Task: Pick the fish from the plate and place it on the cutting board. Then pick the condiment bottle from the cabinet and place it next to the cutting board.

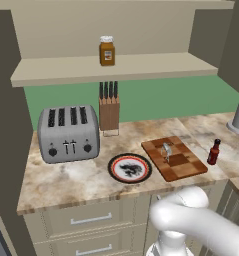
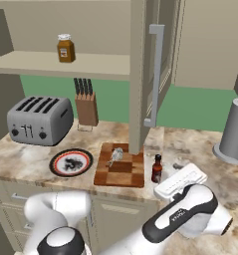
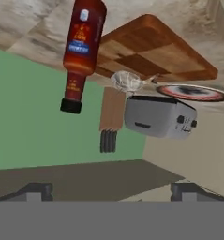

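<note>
Fish: the little silver fish (image 1: 166,150) lay on the checkered cutting board (image 1: 183,165), not on the plate (image 1: 112,169).
Plate: the round plate sat on the counter just left of the board, with nothing on it.
Bottle: the dark red condiment bottle (image 1: 214,152) stood upright on the counter just beside the right edge of the board, not touching it. Its long side ran straight up and down, black cap on top.
Cabinet: the open shelf (image 1: 141,67) above held 1 amber jar with a white lid (image 1: 107,51).
Pincer: its 2 dark tips (image 3: 111,191) stood wide apart with nothing between them.
Bottle from pincer: in the hand view, which was rolled over, the bottle was ahead of the tips, toward the left one, and well clear of both.
Job: both things looked to be where the task wanted them, so I judged it done.
Next: probably no more picking.
</note>
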### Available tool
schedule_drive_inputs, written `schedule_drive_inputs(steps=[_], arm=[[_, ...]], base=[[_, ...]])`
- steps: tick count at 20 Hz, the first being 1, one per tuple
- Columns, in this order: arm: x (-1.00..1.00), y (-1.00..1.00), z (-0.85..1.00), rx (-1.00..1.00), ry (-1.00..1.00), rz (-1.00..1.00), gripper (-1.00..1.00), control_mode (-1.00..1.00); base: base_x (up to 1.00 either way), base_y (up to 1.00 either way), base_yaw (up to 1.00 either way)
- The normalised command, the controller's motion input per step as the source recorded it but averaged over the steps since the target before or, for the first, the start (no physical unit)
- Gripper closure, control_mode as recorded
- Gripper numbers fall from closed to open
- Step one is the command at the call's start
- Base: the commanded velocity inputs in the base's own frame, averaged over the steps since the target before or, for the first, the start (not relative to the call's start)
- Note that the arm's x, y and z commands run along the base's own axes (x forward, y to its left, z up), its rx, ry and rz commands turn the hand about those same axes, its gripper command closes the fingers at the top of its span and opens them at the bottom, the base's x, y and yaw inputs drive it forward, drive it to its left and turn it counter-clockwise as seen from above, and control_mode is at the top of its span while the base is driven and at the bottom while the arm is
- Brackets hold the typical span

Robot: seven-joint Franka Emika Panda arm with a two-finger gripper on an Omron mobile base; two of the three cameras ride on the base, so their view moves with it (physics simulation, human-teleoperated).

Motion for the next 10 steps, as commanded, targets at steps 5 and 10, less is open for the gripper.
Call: schedule_drive_inputs(steps=[5, 10], arm=[[-0.70, 0.00, -0.04, -0.21, -0.15, -0.10, -1.00, -1.00], [-0.82, 0.01, -0.05, -0.20, -0.18, -0.15, -1.00, -1.00]], base=[[0.00, 0.00, 0.00], [0.00, 0.00, 0.00]])
